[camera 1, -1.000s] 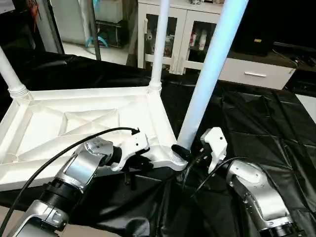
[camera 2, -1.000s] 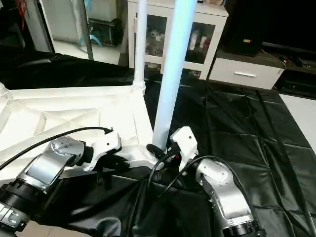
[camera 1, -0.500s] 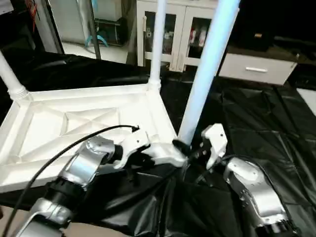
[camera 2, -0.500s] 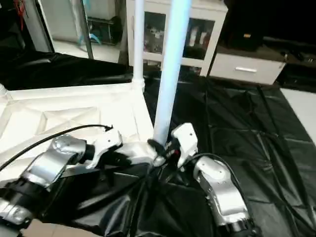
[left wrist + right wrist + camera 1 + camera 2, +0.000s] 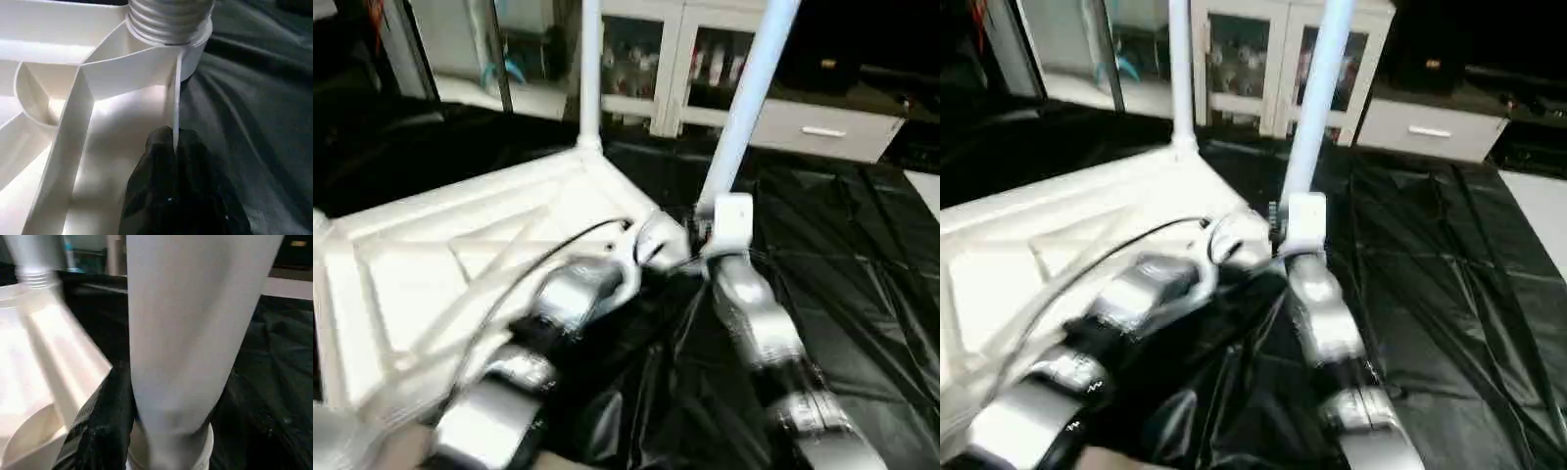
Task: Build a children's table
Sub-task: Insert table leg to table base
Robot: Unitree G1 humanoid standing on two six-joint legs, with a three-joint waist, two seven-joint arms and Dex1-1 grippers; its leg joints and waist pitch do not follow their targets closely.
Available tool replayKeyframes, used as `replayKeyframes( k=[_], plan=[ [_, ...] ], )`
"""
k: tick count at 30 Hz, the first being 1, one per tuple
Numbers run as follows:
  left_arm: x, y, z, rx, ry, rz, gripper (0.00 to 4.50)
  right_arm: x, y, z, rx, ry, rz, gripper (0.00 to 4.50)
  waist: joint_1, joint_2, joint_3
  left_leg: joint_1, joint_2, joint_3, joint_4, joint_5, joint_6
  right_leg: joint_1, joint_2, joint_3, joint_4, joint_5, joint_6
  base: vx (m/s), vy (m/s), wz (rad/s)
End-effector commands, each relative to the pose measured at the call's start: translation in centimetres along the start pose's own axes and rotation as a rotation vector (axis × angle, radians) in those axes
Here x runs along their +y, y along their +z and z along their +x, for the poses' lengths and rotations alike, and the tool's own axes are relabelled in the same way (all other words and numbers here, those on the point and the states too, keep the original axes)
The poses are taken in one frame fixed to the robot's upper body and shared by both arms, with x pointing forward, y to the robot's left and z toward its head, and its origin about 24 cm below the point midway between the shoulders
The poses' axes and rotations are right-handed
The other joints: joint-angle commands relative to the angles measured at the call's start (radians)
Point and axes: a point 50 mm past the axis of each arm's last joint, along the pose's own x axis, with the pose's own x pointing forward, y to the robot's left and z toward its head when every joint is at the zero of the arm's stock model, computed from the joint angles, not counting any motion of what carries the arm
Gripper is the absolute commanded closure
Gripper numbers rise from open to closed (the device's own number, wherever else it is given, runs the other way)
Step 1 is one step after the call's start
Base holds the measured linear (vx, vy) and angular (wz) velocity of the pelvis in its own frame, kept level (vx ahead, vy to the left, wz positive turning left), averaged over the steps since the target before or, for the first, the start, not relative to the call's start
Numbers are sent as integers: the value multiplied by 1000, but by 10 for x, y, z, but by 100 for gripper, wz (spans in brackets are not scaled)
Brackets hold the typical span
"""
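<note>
The children's table lies upside down: its white ribbed tabletop rests on the black-covered worktable. One white leg stands in the far corner socket. A second leg rises tilted from the threaded socket at the near corner. My left gripper is shut on the thin rim wall of the tabletop just beside that socket. My right gripper is closed around the base of the second leg, with a black finger pressed on its side.
Crinkled black sheeting covers the worktable to the right of the tabletop. Behind the table stand a white glass-door cabinet and a low white drawer unit.
The tabletop has turned and shifted, while the background has stayed nearly still. Both grippers keep their holds at the near corner, and my arms now reach further forward.
</note>
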Motion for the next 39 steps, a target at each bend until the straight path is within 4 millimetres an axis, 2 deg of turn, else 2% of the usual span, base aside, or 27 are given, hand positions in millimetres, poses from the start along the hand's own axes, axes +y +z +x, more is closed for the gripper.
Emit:
replayKeyframes(
  k=[1, 2, 3, 4, 5, 6, 7, 11, 12, 14, 16, 17, 18, 20, 21, 25, 26, 27, 29, 30, 31, 34, 35, 36, 37, 38, 39],
  plan=[
    [-6, 59, -9, -253, -21, 47, 450, -3, -73, -15, 323, -49, -16, 262, 7, -14, -43, -7, 60, -18, -86, -232, 31, 26, -79, 51, -46, -257, -169, 0, 0, 0],
    [-6, 60, -9, -248, -25, 59, 450, -1, -70, -13, 311, -47, 10, 262, 12, -13, -42, -2, 59, -15, -86, -250, 37, 21, -77, 51, -47, -276, -171, 0, 0, 0],
    [-6, 60, -9, -243, -24, 65, 450, 0, -68, -12, 305, -41, 23, 262, 18, -20, -50, 1, 55, -8, -78, -235, 47, 21, -80, 53, -43, -258, -181, 0, 0, 0],
    [-6, 60, -9, -243, -24, 65, 450, 0, -68, -12, 305, -41, 23, 262, 18, -20, -50, 1, 55, -8, -78, -235, 47, 21, -80, 53, -43, -258, -181, 66, -40, 8],
    [-5, 59, -9, -241, -24, 63, 450, 1, -67, -11, 299, -34, 34, 262, 22, -18, -51, -3, 55, -7, -77, -186, 59, 23, -77, 53, -32, -185, -193, 64, -41, 5],
    [-2, 58, -9, -237, -17, 62, 450, 1, -64, -9, 291, -34, 43, 262, 21, -24, -50, -4, 55, -5, -75, -158, 72, 26, -74, 50, -26, -139, -207, 73, -55, 5],
    [0, 57, -8, -232, -8, 60, 450, 2, -61, -6, 280, -36, 56, 262, 22, -25, -53, -8, 54, -5, -74, -132, 86, 31, -76, 49, -21, -116, -218, 0, 0, 0],
    [4, 56, -8, -228, 0, 56, 450, 6, -54, -2, 250, -11, 77, 262, 24, -24, -51, -8, 56, -4, -71, -106, 102, 33, -77, 48, -19, -115, -236, 0, 0, 0],
    [4, 56, -9, -227, 0, 56, 450, 7, -52, -1, 240, 0, 81, 227, 24, -24, -49, -9, 58, -4, -72, -124, 99, 34, -78, 48, -21, -138, -236, 0, 0, 0],
    [6, 56, -9, -225, 1, 55, 450, 9, -49, 0, 226, 13, 79, 192, 23, -24, -49, -9, 60, -6, -74, -146, 90, 35, -77, 47, -24, -173, -228, 0, 0, 0],
    [7, 54, -10, -220, 2, 53, 450, 11, -44, 1, 203, 37, 79, 186, 22, -20, -51, -4, 60, -5, -73, -146, 84, 31, -77, 48, -23, -171, -233, 0, 0, 0],
    [9, 54, -10, -218, 2, 52, 450, 13, -41, 2, 184, 56, 76, 175, 22, -25, -55, -9, 58, -4, -69, -116, 88, 37, -75, 49, -15, -125, -237, 0, 0, 0],
    [11, 52, -11, -213, 2, 55, 450, 14, -35, 3, 159, 73, 74, 165, 24, -19, -52, -13, 58, -4, -69, -102, 102, 36, -76, 49, -14, -108, -245, 0, 0, 0],
    [13, 51, -11, -210, 3, 56, 450, 14, -32, 3, 140, 86, 65, 150, 24, -23, -55, -12, 59, -3, -65, -88, 106, 37, -77, 49, -12, -94, -250, 0, 0, 0],
    [14, 50, -12, -207, 4, 58, 450, 14, -29, 3, 125, 95, 64, 141, 25, -24, -52, -15, 58, -3, -66, -87, 112, 37, -76, 49, -13, -97, -252, 0, 0, 0],
    [20, 47, -15, -201, 6, 63, 450, 10, -18, 0, 62, 139, 67, 101, 27, -20, -52, -16, 60, -3, -63, -87, 117, 38, -74, 48, -12, -96, -256, 0, 0, 0],
    [21, 46, -16, -200, 2, 64, 450, 8, -16, -2, 46, 155, 62, 101, 28, -20, -53, -17, 60, -2, -62, -87, 119, 39, -76, 49, -12, -98, -258, 0, 0, 0],
    [23, 45, -18, -198, -4, 67, 450, 5, -13, -5, 23, 181, 58, 94, 30, -15, -54, -17, 59, -2, -60, -74, 122, 40, -77, 49, -11, -89, -263, 0, 0, 0],
    [25, 40, -21, -186, -30, 80, 450, -2, -7, -17, -26, 261, 63, 73, 34, -16, -55, -17, 59, -1, -55, -29, 142, 43, -76, 50, -1, -21, -275, 0, 0, 0],
    [26, 38, -22, -182, -38, 87, 450, -6, -5, -22, -47, 289, 56, 64, 40, -12, -53, -17, 60, 0, -53, -12, 161, 42, -75, 51, 0, 11, -277, 0, 0, 0],
    [26, 36, -22, -178, -42, 88, 450, -8, -4, -24, -57, 299, 49, 59, 40, -14, -55, -20, 60, -1, -51, 2, 174, 44, -75, 49, 4, 26, -282, 0, 0, 0],
    [28, 24, -28, -146, -103, 110, 450, -29, -3, -40, -81, 395, 17, 30, 48, -10, -54, -17, 61, 2, -49, 1, 190, 41, -74, 49, 4, 21, -297, 0, 0, 0],
    [28, 21, -30, -142, -120, 122, 450, -34, -2, -44, -77, 419, 5, 22, 51, -10, -53, -17, 64, 1, -49, -5, 189, 41, -74, 49, 3, 10, -297, 0, 0, 0],
    [28, 16, -33, -128, -155, 134, 450, -44, -2, -50, -63, 470, -27, 13, 54, -6, -51, -18, 64, 0, -51, -23, 184, 43, -73, 49, 1, -15, -296, 0, 0, 0],
    [28, 16, -33, -128, -155, 134, 450, -44, -2, -50, -63, 470, -27, 6, 55, -8, -51, -16, 67, 1, -50, -27, 182, 42, -73, 50, 1, -21, -295, 0, 0, 0],
    [28, 9, -38, -109, -205, 161, 450, -56, 0, -59, -56, 546, -83, 6, 56, -5, -49, -16, 66, 1, -53, -65, 163, 41, -73, 48, -6, -74, -288, 0, 0, 0],
    [28, 3, -42, -92, -238, 169, 450, -65, 3, -65, -50, 599, -114, 6, 58, -5, -49, -17, 67, 0, -52, -72, 157, 42, -74, 50, -6, -82, -283, 0, 0, 0]
  ],
)
